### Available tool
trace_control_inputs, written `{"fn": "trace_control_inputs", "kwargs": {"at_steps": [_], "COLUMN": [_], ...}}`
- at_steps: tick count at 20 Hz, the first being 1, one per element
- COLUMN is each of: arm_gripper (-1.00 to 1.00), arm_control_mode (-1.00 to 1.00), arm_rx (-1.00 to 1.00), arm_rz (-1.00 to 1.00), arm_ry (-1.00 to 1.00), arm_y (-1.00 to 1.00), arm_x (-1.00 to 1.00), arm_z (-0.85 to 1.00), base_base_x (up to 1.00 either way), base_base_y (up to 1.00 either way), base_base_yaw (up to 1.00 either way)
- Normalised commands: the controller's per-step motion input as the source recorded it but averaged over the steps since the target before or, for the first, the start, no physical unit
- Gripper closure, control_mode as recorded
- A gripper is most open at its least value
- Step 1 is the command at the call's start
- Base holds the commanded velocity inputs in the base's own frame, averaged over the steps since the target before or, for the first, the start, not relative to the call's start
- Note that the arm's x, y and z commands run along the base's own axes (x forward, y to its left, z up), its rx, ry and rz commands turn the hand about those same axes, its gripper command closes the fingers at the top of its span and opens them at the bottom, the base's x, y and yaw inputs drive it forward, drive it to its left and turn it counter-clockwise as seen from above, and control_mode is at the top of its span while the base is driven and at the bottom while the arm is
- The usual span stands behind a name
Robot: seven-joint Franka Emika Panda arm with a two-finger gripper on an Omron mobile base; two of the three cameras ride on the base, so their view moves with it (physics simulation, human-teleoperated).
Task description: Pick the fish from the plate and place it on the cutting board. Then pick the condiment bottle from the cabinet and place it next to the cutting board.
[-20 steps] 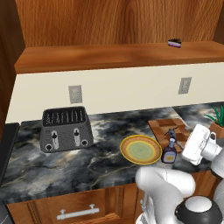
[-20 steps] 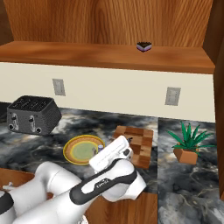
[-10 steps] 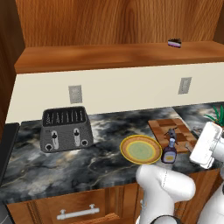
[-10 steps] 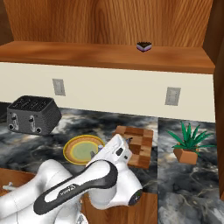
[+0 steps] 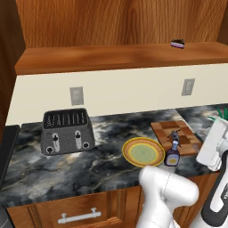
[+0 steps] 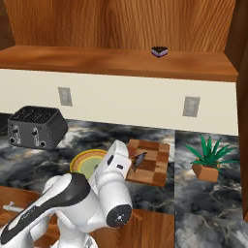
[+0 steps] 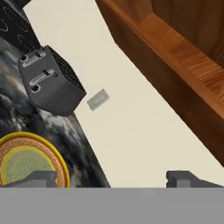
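The dark grey fish (image 5: 174,134) (image 6: 139,160) lies on the checkered cutting board (image 5: 187,129) (image 6: 154,169). The yellow plate (image 5: 143,152) (image 6: 87,160) (image 7: 26,162) has nothing on it. The dark condiment bottle (image 5: 173,154) stands upright on the counter between plate and board, touching the board's front edge. My gripper (image 7: 113,179) is open with nothing between its fingertips (image 7: 41,178). Its white hand (image 5: 213,143) hovers to the right of the bottle and board, apart from both. The wooden cabinet (image 5: 111,58) (image 6: 97,60) runs above.
A dark toaster (image 5: 67,131) (image 6: 36,127) (image 7: 50,81) stands at the counter's left. A small black-and-pink object (image 5: 177,43) (image 6: 159,51) sits on the shelf. A potted plant (image 6: 209,157) is right of the board. Wall outlets (image 5: 76,95) (image 7: 97,99) sit behind.
The hand has drawn a little to the right, away from the bottle, and the arm's links have swung. Jaws stay open. Bottle, fish and plate have not moved.
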Motion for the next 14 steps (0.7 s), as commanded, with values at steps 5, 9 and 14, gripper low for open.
{"fn": "trace_control_inputs", "kwargs": {"at_steps": [5, 9, 14], "arm_gripper": [-1.0, -1.0, -1.0], "arm_control_mode": [-1.0, -1.0, -1.0], "arm_rx": [-0.2, -0.16, -0.13], "arm_rz": [-0.06, 0.0, 0.0], "arm_ry": [-0.06, -0.07, -0.1], "arm_y": [-0.08, -0.33, -0.5], "arm_x": [-0.3, -0.42, -0.49], "arm_z": [0.46, 0.4, 0.38], "base_base_x": [0.0, 0.0, 0.0], "base_base_y": [0.0, 0.0, 0.0], "base_base_yaw": [0.0, 0.0, 0.0]}}
